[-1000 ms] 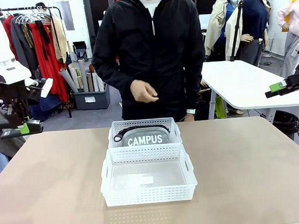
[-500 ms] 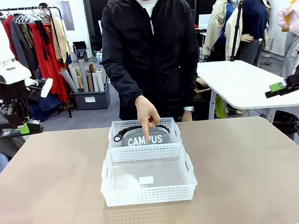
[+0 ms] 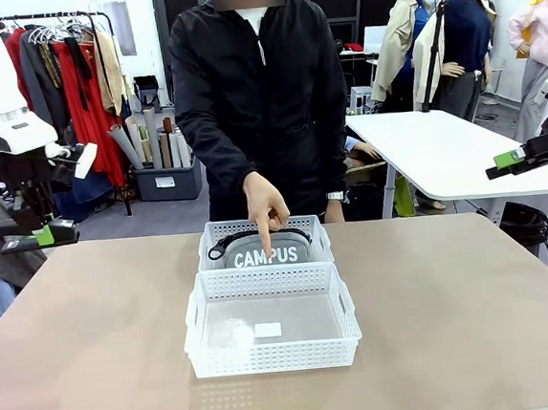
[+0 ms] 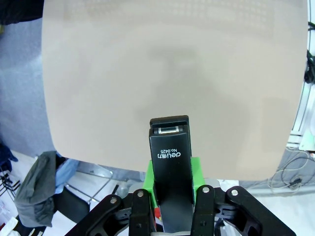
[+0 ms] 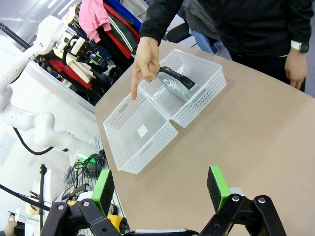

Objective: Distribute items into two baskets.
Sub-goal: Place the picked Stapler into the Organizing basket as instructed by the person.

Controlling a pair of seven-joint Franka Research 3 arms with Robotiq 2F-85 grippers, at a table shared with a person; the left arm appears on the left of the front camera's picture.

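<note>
Clenched on the black stapler [image 4: 171, 172], the jaws of my left gripper [image 4: 171, 196] hold it between the green pads, with its nose sticking out past the fingers and the bare table [image 4: 172, 64] below it. From the front I see this gripper [image 3: 37, 237] parked off the left edge of the table, well apart from the baskets. My right gripper [image 5: 162, 189] is released, its two green pads wide apart with nothing between them, and it hangs beyond the right side of the table [image 3: 522, 155].

Going outward from the stapler: the near basket [image 3: 274, 354] stands in the middle of the table and holds no item. The far basket [image 3: 217, 235] touches it on the person's side, and the grey pouch [image 3: 269, 253] with the CAMPUS lettering lies inside that one. The person's hand [image 3: 264, 206] points down with one finger, the tip at the pouch, close to where the two baskets meet; I cannot tell which basket it means.

I judge that one item is already placed and the stapler is the step in hand. The next move calls for carrying the left arm over the near basket, lowering inside its low walls, and only then opening, while keeping away from the person's hand
</note>
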